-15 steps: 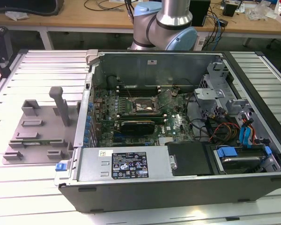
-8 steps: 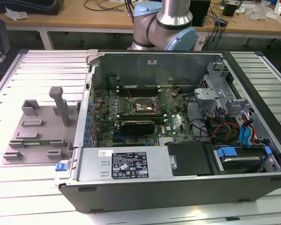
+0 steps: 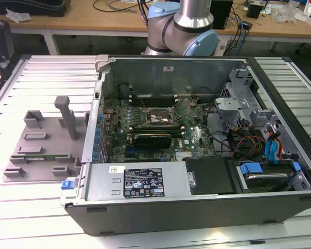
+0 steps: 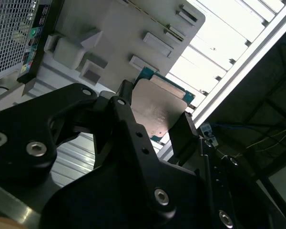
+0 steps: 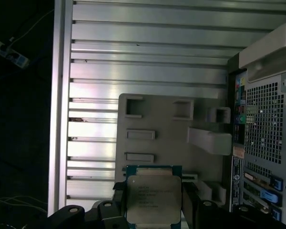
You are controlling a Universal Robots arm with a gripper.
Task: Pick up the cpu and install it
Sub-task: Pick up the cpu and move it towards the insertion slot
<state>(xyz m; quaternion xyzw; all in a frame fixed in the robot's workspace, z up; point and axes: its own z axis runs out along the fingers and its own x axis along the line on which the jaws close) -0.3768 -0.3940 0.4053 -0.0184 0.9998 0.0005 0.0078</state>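
The black hand [image 5: 154, 204] is clamped on the small flat square cpu with a shiny silver-grey metal top [image 5: 154, 198]. One black finger [image 5: 189, 202] presses against each of two opposite edges, and the green rim of the chip shows just outside the metal lid. In the second wrist view the cpu [image 4: 159, 107] again sits between the two fingers [image 4: 183, 136] of the hand [image 4: 155, 114], held clear of any surface.

In both wrist views the chip hangs over the near edge of the large grey plastic tray with raised blocks and upright posts [image 5: 157, 124]. That tray rests on the ribbed aluminium table [image 5: 148, 47].

In the exterior view the tray [image 3: 41, 150] lies just beside the open grey metal computer case [image 3: 207, 189], on the exterior view's left of it. The black square socket frame with metal edges [image 3: 158, 118] sits on the green board inside the case, well apart from the tray. The silver and pale blue arm [image 3: 189, 21] rises behind the case.
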